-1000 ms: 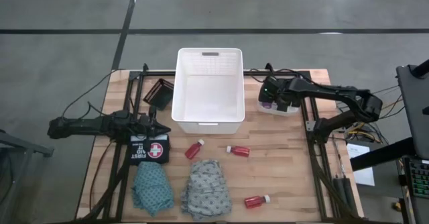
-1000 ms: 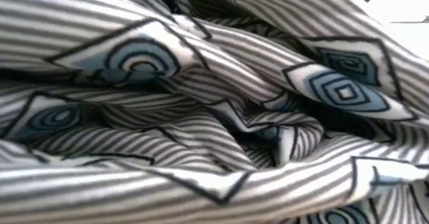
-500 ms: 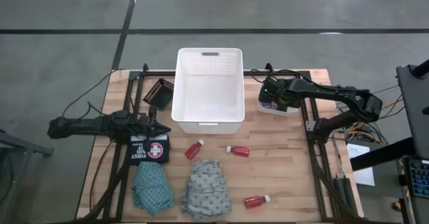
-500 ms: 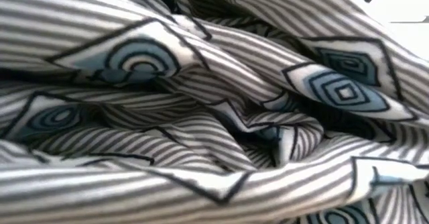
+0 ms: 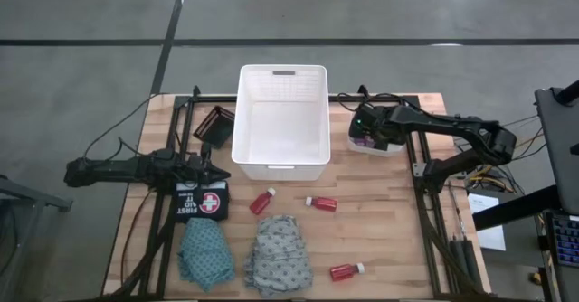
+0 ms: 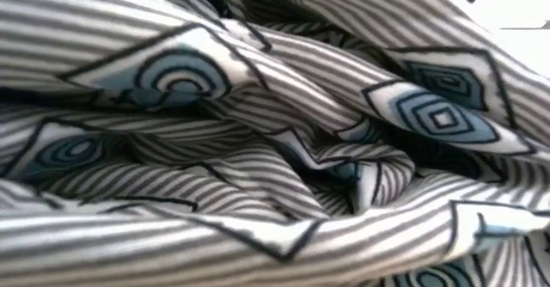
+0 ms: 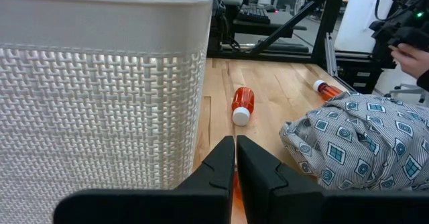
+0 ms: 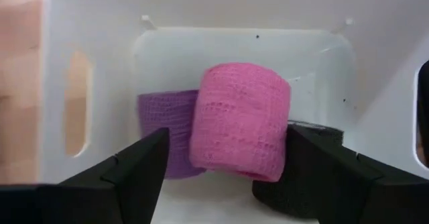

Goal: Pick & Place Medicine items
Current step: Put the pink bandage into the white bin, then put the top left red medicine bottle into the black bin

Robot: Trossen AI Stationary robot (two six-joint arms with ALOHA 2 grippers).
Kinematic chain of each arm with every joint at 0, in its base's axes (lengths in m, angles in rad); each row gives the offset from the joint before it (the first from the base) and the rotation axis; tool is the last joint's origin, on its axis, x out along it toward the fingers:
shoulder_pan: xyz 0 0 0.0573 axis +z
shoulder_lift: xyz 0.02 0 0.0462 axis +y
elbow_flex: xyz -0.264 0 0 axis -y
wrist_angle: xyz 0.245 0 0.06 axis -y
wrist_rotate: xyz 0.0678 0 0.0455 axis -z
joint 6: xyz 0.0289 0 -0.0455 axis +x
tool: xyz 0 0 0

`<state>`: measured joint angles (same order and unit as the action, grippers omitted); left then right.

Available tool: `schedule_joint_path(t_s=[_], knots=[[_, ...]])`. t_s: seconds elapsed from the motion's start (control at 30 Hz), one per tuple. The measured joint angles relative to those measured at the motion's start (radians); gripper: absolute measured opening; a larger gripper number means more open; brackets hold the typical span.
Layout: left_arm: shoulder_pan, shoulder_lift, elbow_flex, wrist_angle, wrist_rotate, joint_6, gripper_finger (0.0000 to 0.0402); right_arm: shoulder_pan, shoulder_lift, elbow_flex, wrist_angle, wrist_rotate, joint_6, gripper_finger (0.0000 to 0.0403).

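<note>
From above, the right gripper (image 5: 366, 132) is seen over the small white tray (image 5: 391, 148) beside the basket (image 5: 281, 162). In its wrist view, the pink roll (image 8: 239, 122) is framed between wide-open fingers (nothing gripped yet); closing is probably needed next. The left gripper (image 7: 235, 158) is kept shut, empty.

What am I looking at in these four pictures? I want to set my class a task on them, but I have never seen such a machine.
It is a robot with two dark arms at a wooden table. One picture looks down from above, one looks level from the tabletop and is filled by the grey cloth, and two are taken from the arms' wrists. On the table lie a white basket, three red bottles, a teal cloth and a first-aid pouch. The right gripper stands open around a pink roll in a small tray, beside purple and black rolls. The left gripper is shut, holding nothing.
</note>
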<state>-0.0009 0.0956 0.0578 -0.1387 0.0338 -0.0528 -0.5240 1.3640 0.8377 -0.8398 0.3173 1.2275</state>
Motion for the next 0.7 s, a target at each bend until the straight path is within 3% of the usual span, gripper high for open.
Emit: schedule_joint_path(t_s=[0.3, 0.7], knots=[[0.000, 0.000, 0.000, 0.000, 0.000, 0.000, 0.0021, 0.078, -0.095, 0.092, -0.078, 0.012, -0.017, 0.0289], [0.000, 0.000, 0.000, 0.000, 0.000, 0.000, 0.0021, 0.434, -0.167, 0.161, -0.116, 0.300, 0.004, 0.0304]])
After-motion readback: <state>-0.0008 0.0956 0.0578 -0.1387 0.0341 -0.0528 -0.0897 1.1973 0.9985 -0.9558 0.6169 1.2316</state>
